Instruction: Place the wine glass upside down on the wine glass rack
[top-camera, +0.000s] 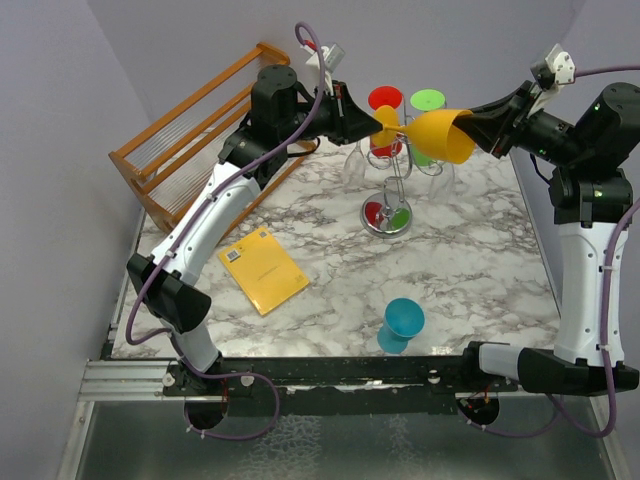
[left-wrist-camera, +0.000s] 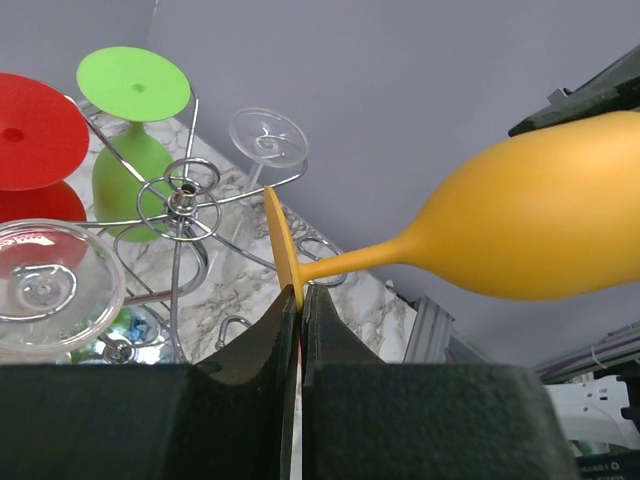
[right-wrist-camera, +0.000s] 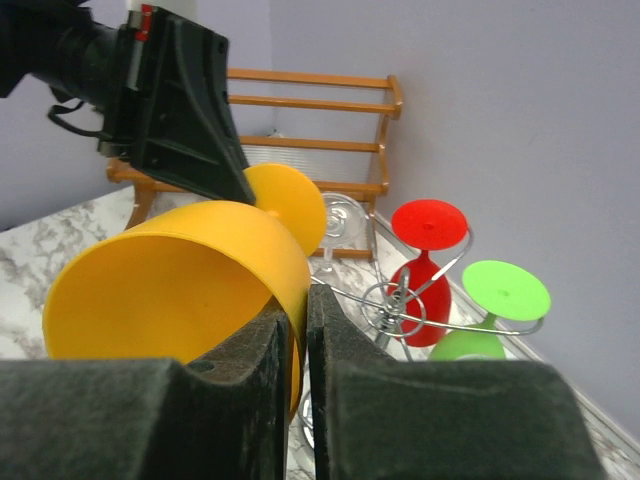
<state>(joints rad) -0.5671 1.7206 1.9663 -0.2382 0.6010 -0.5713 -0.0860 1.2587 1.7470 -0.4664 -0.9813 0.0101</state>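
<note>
A yellow wine glass (top-camera: 440, 135) lies on its side in the air, just above the silver wire rack (top-camera: 396, 190). My left gripper (top-camera: 375, 122) is shut on the edge of the glass's foot (left-wrist-camera: 278, 240), seen in the left wrist view (left-wrist-camera: 300, 292). My right gripper (top-camera: 478, 128) is opening at the rim of the bowl (right-wrist-camera: 170, 290), one finger inside and one outside, seen in the right wrist view (right-wrist-camera: 298, 315). The rack's scroll arms (left-wrist-camera: 180, 200) sit below the foot. The rack also shows in the right wrist view (right-wrist-camera: 400, 300).
A red glass (top-camera: 385, 100), a green glass (top-camera: 427, 100) and clear glasses (top-camera: 360, 165) hang upside down on the rack. A slatted wooden rack (top-camera: 190, 130) stands at the back left. A yellow booklet (top-camera: 263, 270) and a teal glass (top-camera: 402, 325) sit on the marble table.
</note>
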